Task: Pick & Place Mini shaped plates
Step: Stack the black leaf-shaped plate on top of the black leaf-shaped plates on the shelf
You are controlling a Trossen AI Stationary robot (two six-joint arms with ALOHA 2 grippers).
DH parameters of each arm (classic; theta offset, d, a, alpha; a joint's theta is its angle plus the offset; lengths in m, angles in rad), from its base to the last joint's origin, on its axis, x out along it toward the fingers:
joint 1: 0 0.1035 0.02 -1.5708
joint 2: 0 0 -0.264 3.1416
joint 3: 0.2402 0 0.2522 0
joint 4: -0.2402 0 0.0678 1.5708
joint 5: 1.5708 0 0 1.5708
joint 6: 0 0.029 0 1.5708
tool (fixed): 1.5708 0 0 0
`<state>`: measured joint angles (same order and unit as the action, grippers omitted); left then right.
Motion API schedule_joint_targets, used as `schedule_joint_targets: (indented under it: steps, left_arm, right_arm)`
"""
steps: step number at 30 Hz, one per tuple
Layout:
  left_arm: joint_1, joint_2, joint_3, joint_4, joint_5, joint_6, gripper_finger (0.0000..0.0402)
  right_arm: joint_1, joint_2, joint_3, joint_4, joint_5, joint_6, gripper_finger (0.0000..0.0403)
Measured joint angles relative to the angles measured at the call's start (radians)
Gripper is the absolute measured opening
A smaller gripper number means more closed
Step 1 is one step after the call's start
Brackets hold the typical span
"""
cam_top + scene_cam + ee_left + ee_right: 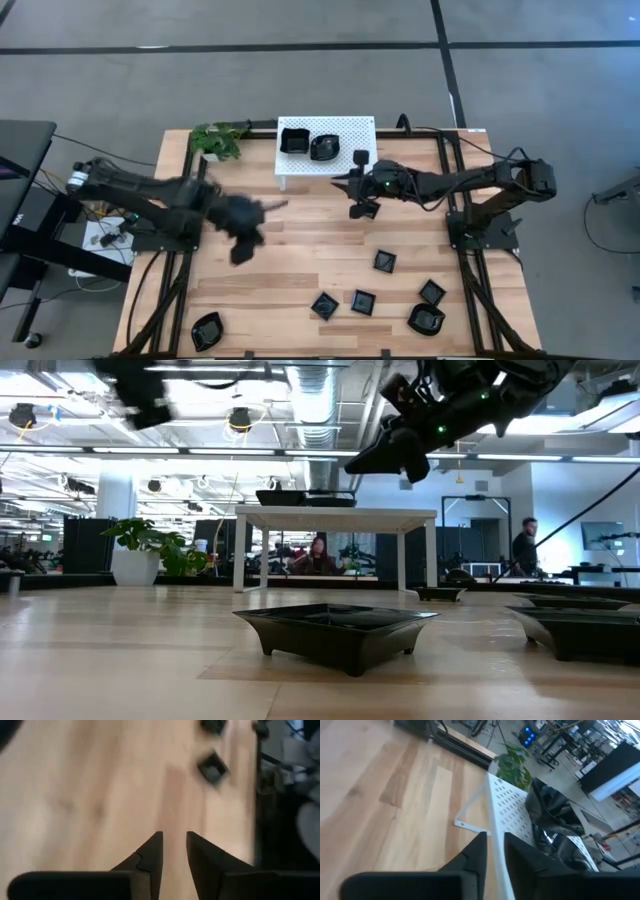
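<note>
Looking down from overhead, at the lower left of the frame there's one rounded black plate (206,331) sitting alone near the table's (290,255) front edge. Above it, mid-left, the left gripper (243,232) is up over bare wood, all blurred. From its own wrist camera the fingers (150,857) stand a small gap apart with nothing in between, just wood underneath and a couple of blurry square plates (212,767) further off.

Upper left of center there's a little potted plant (218,140) at the back edge of the table. Right next to it, top center, is the white perforated rack (350,130), with two plates on it already: a square one (294,140) and a rounded one (324,148) beside it, touching or nearly so.

Just in front of the rack, the right gripper (360,188) hangs by the rack's corner. Its wrist camera shows the fingers (476,855) slightly parted either side of the rack's front edge, holding nothing, the plates sitting just beyond.

Lower right of the frame is the loose bunch: a square plate (385,262) by itself, then two more squares (324,305) (363,301) close together, another square (432,292) and a rounded one (426,320) near the right front corner.

From table height, a person (525,546) is walking around at the right side in the background.
</note>
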<state>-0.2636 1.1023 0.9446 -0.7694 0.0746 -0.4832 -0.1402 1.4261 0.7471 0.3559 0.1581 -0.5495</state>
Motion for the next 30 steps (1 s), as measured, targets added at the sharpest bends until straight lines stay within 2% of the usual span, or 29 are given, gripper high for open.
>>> schedule_joint_targets:
  steps: [5, 10, 17, 22, 30]
  left_arm:
    - [-0.231, -0.032, -0.121, 0.011, -0.002, -0.425, 0.0100]
    - [-0.419, 0.042, -0.170, 0.020, 0.002, -0.737, 0.0101]
    - [-0.590, 0.192, -0.175, 0.075, 0.014, -0.933, 0.0101]
    - [-0.680, 0.282, -0.175, 0.100, 0.080, -1.061, 0.0097]
    - [-0.781, 0.334, -0.175, 0.143, 0.084, -1.196, 0.0097]
  right_arm:
    - [0.017, 0.000, 0.000, 0.045, 0.000, -0.001, 0.0102]
    - [0.017, 0.000, 0.000, 0.084, 0.000, 0.000, 0.0128]
    - [0.024, 0.000, 0.000, 0.124, 0.000, 0.001, 0.0143]
    - [0.045, 0.000, 0.000, 0.165, 0.000, 0.001, 0.0142]
    - [0.067, 0.000, 0.000, 0.232, -0.001, 0.001, 0.0137]
